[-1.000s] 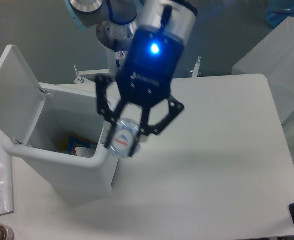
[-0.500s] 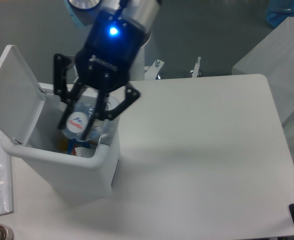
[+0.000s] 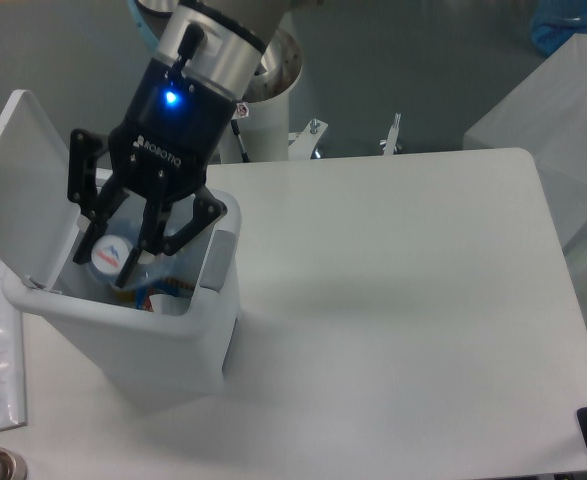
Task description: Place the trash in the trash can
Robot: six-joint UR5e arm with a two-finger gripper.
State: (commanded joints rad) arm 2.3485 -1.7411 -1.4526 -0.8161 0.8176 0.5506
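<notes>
Fingers (image 3: 131, 268) pinching clear plastic bottle (image 3: 110, 255) across body, lid end facing camera. Gripper (image 3: 108, 270) over open mouth of trash can (image 3: 163, 345), so release should drop bottle inside. Can at left near part of table (image 3: 403, 300); lid (image 3: 18, 185) tipped up at left, clear of arm. Coloured scrap visible inside can.

A white trash can (image 3: 123, 340) is seen at the left edge of the white table (image 3: 403, 300), with its lid (image 3: 23, 180) up. The gripper (image 3: 111, 258) is held over the open top, and a clear bottle (image 3: 113, 254) is pinched between its fingers (image 3: 133, 262).
</notes>
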